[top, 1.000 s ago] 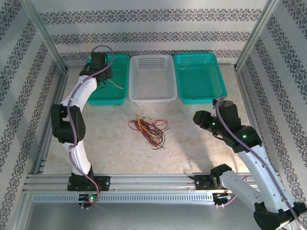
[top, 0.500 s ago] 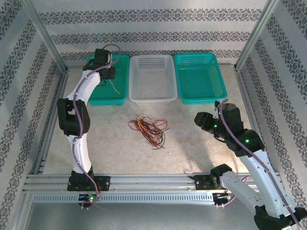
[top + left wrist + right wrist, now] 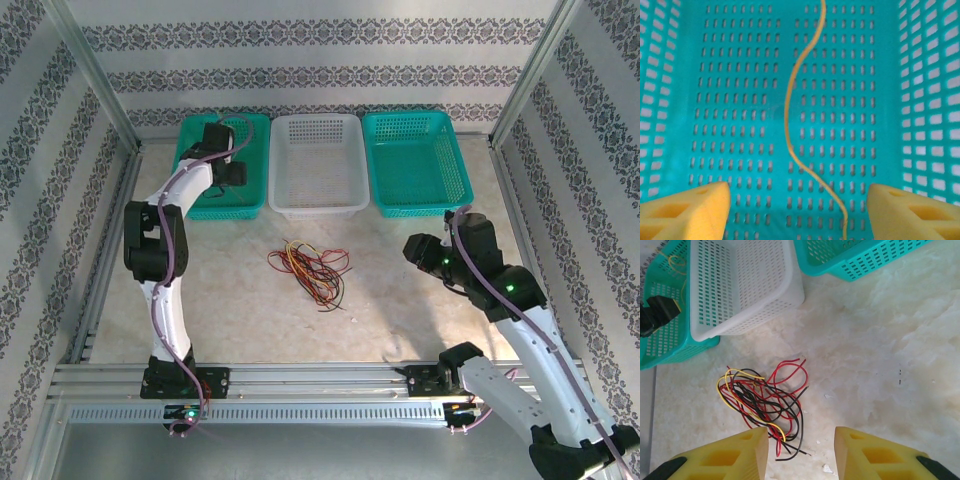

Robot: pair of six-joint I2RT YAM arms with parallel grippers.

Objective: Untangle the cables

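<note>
Marbled worktop spreads before us. Nearest, our right tool hovers partly open, empty, near the cables, a loose red, black and yellow tangle mid-worktop. We judge them light, limp and snag-prone, best pinched at a free end. Farther, our left tool gapes wide, empty, over a yellow wire lying in the teal basket

Two teal baskets, one white basket, one separate yellow cable, perhaps six tangled cables.
</note>
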